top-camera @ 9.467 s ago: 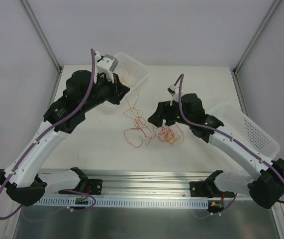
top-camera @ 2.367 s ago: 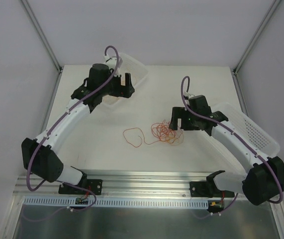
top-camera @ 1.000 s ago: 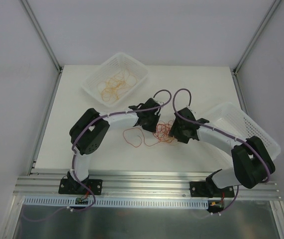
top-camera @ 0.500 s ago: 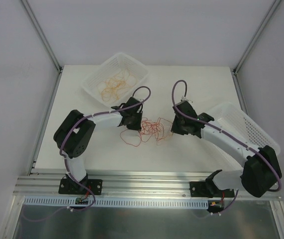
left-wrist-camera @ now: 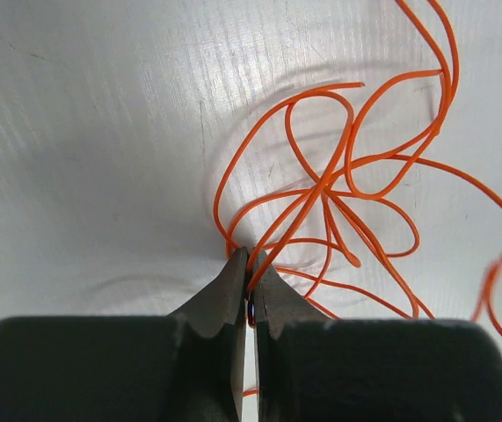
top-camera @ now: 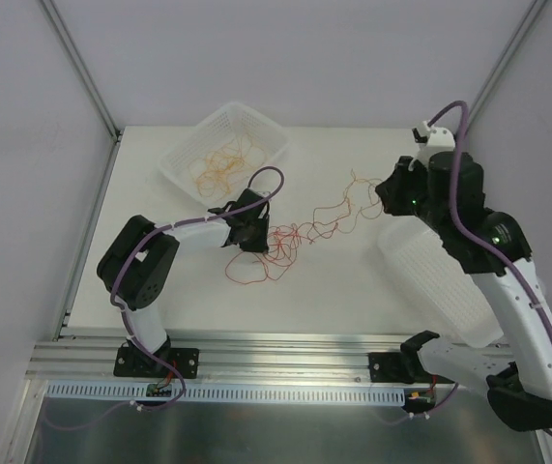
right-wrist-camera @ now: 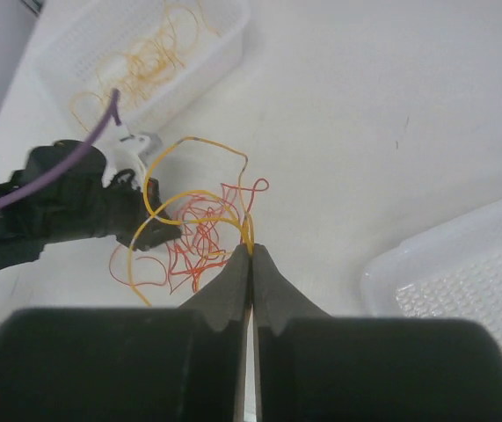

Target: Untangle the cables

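The cables (top-camera: 277,244) are thin red and orange strands tangled in the middle of the table. My left gripper (top-camera: 259,242) is low at the tangle's left side, shut on an orange cable (left-wrist-camera: 325,189) right at its fingertips (left-wrist-camera: 236,274). My right gripper (top-camera: 386,188) is raised to the right, shut on a yellow-orange cable (right-wrist-camera: 189,195). From the tangle (right-wrist-camera: 200,248) a stretched line of strands (top-camera: 338,208) runs up to it. In the right wrist view the left gripper (right-wrist-camera: 149,230) sits against the tangle.
A white basket (top-camera: 268,133) at the far left holds more orange loops (top-camera: 219,164). A second white basket (top-camera: 440,285) lies at the right, partly under the right arm. An aluminium rail (top-camera: 285,343) runs along the near edge.
My right gripper closed on a strand at the tangle, then rose and swung to the far right, drawing strands out. The left gripper came down and shut at the tangle.
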### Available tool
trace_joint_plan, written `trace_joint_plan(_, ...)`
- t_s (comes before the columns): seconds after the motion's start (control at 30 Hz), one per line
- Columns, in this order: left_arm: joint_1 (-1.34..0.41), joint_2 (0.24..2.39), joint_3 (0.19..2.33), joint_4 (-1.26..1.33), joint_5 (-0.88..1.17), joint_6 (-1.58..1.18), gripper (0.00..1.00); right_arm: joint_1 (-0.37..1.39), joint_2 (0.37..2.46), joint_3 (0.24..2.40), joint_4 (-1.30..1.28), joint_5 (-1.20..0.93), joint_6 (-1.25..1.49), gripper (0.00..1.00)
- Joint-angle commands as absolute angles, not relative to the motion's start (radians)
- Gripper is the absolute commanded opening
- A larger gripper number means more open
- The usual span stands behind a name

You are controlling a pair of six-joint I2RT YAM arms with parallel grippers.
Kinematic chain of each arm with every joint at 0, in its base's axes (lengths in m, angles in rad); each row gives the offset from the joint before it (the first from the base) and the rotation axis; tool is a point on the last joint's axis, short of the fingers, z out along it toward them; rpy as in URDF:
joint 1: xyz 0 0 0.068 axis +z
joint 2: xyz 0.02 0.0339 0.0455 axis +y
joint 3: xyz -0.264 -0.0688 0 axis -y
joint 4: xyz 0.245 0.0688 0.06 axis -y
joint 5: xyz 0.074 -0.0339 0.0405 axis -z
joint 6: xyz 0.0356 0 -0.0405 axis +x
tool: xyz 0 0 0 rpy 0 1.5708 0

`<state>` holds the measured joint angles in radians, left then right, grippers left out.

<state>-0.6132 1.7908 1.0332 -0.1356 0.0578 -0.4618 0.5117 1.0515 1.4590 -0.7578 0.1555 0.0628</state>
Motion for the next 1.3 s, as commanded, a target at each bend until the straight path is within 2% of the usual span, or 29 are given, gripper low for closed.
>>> trace_joint_plan(0.0, -0.594, 1.798, 0.991, -0.219, -0.005, -0.456, 0.00, 0.503, 0.977, 1.595, -0.798, 0.129, -0.081, 0.01)
trace_joint_plan(0.37, -0.583, 1.796, 0.965, -0.215, -0.003, -0.469, 0.00, 0.500, 0.824, 1.691, -0.665, 0.137, -0.158, 0.01)
trace_joint_plan(0.53, -0.577, 1.731, 0.950, -0.213, -0.002, -0.480, 0.00, 0.500, 0.830, 1.594, -0.633, 0.017, -0.118, 0.01)
trace_joint_plan(0.63, -0.578, 1.656, 0.933, -0.212, 0.054, -0.491, 0.00, 0.500, 0.888, 1.479, -0.627, -0.141, -0.032, 0.01)
trace_joint_plan(0.77, -0.578, 1.550, 0.901, -0.210, 0.078, -0.486, 0.00, 0.500, 0.965, 1.303, -0.562, -0.216, 0.083, 0.01)
trace_joint_plan(0.8, -0.580, 1.528, 0.893, -0.212, 0.083, -0.480, 0.02, 0.502, 0.995, 1.236, -0.539, -0.238, 0.110, 0.01)
trace_joint_plan(0.87, -0.583, 1.464, 0.871, -0.210, 0.091, -0.462, 0.14, 0.503, 1.018, 1.181, -0.479, -0.293, 0.135, 0.01)
trace_joint_plan(0.9, -0.583, 1.441, 0.864, -0.207, 0.098, -0.454, 0.26, 0.502, 1.028, 1.139, -0.454, -0.308, 0.152, 0.01)
trace_joint_plan(0.97, -0.587, 1.370, 0.842, -0.196, 0.104, -0.433, 0.39, 0.503, 1.049, 1.106, -0.402, -0.331, 0.156, 0.01)
trace_joint_plan(1.0, -0.588, 1.326, 0.836, -0.190, 0.119, -0.425, 0.48, 0.503, 1.057, 1.097, -0.396, -0.333, 0.152, 0.01)
trace_joint_plan(1.1, -0.589, 1.258, 0.815, -0.146, 0.181, -0.376, 0.60, 0.503, 1.103, 1.085, -0.402, -0.334, 0.130, 0.01)
trace_joint_plan(1.13, -0.592, 1.221, 0.805, -0.129, 0.205, -0.348, 0.67, 0.503, 1.117, 1.080, -0.402, -0.340, 0.123, 0.01)
trace_joint_plan(1.27, -0.621, 1.174, 0.807, -0.011, 0.333, -0.281, 0.77, 0.503, 1.157, 1.069, -0.373, -0.383, 0.132, 0.01)
